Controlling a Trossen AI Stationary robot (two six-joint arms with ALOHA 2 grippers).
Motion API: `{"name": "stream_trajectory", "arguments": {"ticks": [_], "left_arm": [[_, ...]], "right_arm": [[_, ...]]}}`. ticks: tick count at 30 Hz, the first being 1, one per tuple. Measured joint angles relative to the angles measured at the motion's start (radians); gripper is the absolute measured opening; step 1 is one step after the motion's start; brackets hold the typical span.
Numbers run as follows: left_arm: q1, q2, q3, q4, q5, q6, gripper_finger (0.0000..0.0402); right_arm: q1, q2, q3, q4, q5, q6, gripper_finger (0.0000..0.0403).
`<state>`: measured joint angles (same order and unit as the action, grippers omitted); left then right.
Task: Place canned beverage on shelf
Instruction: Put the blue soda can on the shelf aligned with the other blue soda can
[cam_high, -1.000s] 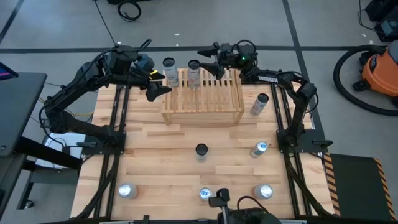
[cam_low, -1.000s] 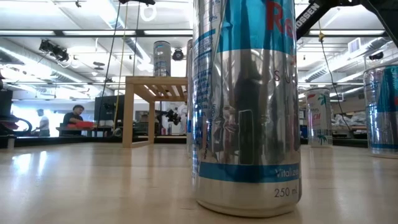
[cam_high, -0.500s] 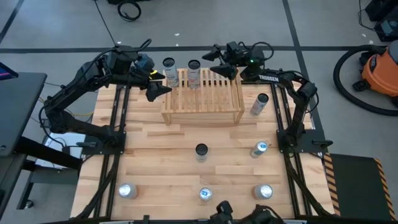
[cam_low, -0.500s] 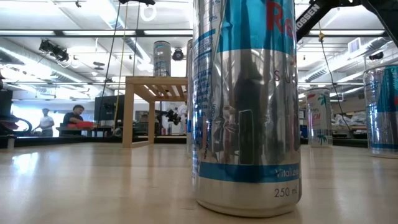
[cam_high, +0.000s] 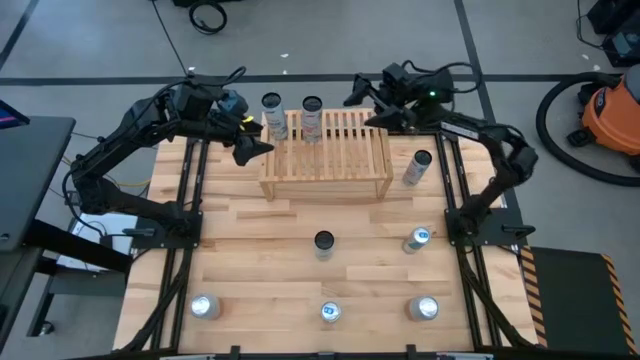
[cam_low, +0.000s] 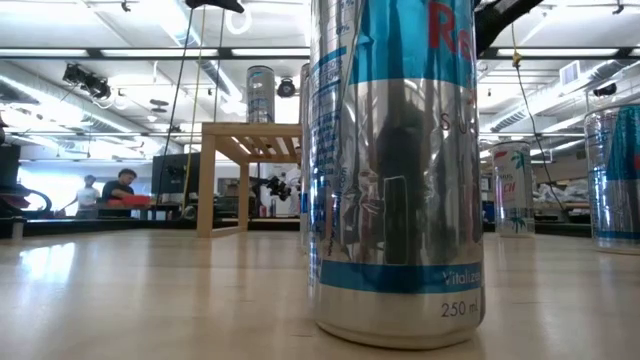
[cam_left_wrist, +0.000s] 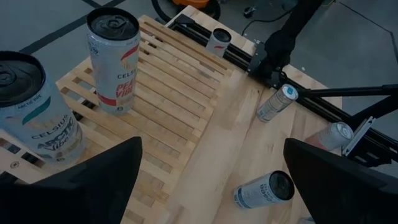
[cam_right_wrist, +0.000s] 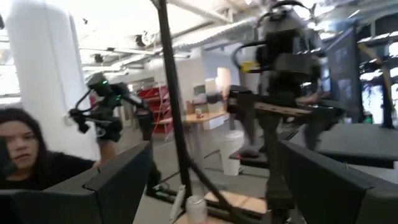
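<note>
The low slatted light-wood shelf (cam_high: 325, 150) stands at the table's far edge, two tall silver cans (cam_high: 311, 118) upright on its left end; the left gripper (cam_high: 249, 140) hovers beside it, fingers spread, empty; the right gripper (cam_high: 362, 98) hangs above its far right corner, fingers apart, empty

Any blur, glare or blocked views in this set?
Right wrist view: motion-smeared, room and person soft. Low view: one silver can fills the centre, mirroring the ceiling lights and hiding much of the shelf. High view: even light, sharp. Left wrist view: crisp on the slats, dark pincer fingers out of focus.
</note>
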<state>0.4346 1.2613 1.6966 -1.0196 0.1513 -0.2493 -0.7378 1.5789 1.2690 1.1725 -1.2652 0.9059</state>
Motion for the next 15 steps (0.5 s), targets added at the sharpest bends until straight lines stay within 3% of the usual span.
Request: {"name": "stream_trajectory", "arguments": {"ticks": [7,15], "left_arm": [[0.000,0.000,0.000,-0.004,0.000,0.000,0.0393],[0.000,0.000,0.000,-0.003,0.000,0.001,0.0393]], "right_arm": [[0.030,-0.170,0.000,-0.354,-0.015,-0.211,0.0355],[0.065,-0.344,0.000,-0.793,0.280,-0.508,0.0355]]}}
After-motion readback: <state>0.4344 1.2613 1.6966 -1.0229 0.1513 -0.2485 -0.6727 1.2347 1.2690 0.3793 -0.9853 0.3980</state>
